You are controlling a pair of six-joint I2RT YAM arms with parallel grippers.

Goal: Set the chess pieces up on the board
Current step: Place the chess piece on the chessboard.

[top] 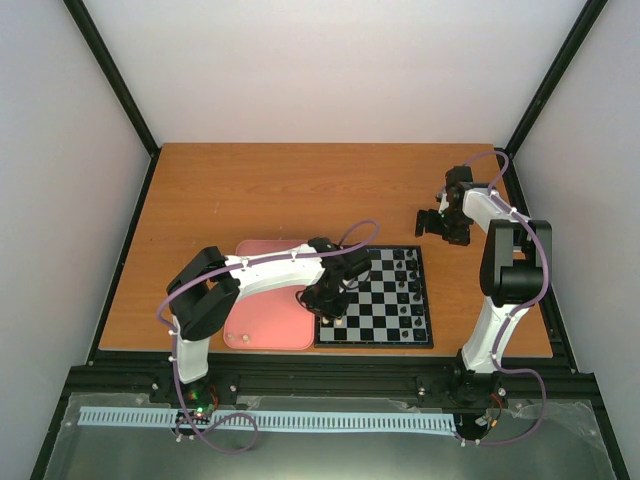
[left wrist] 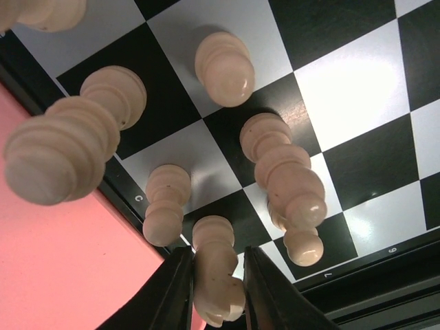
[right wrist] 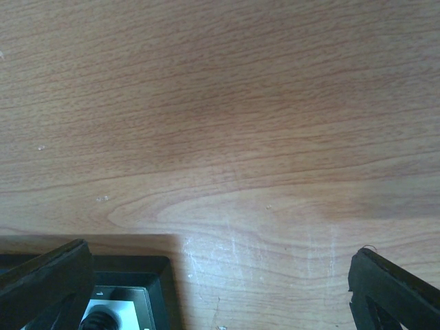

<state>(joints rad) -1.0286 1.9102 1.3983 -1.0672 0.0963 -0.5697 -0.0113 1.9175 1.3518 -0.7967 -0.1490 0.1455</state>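
Left gripper (left wrist: 217, 253) fingers (left wrist: 172, 295) flank a cream wooden chess piece (left wrist: 216, 278), grip unclear; retreating could topple crowded neighbours (left wrist: 165, 206). Right gripper (right wrist: 216, 258) gapes.

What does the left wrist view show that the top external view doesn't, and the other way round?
Left wrist only: a cream chess piece between the fingers of the left tool, grip unclear, with other cream pieces standing close by. Top external only: the right tool, open above the table, and black pieces along the right side of the board. Both: the board, the pink tray and the left tool.
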